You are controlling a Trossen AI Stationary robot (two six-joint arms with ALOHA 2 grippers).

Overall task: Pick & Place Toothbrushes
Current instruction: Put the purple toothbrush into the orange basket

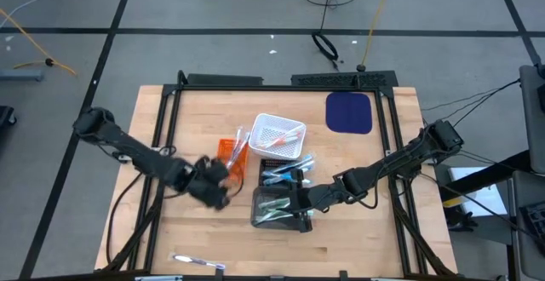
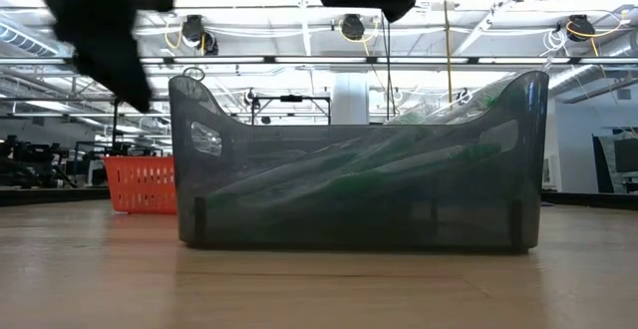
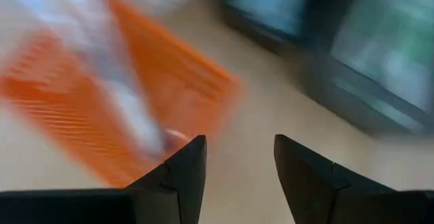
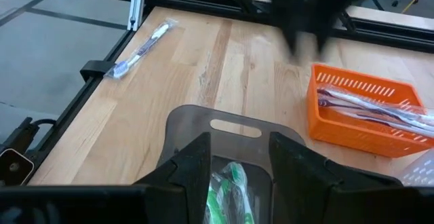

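Loose purple-and-white wrapped toothbrush (image 1: 197, 262) lies at table's near edge, long axis running left-right, nearer left gripper (image 1: 213, 187) (fingers apart, empty, beside orange slotted plastic basket (image 1: 232, 154)); right gripper (image 1: 300, 203) parted, empty, over smoky-grey plastic bin (image 1: 281, 208).

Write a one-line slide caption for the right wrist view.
Right pincer open above a smoky grey plastic bin of green-accented toothbrushes; orange slotted plastic basket beside it, one wrapped toothbrush at the wooden table's edge.
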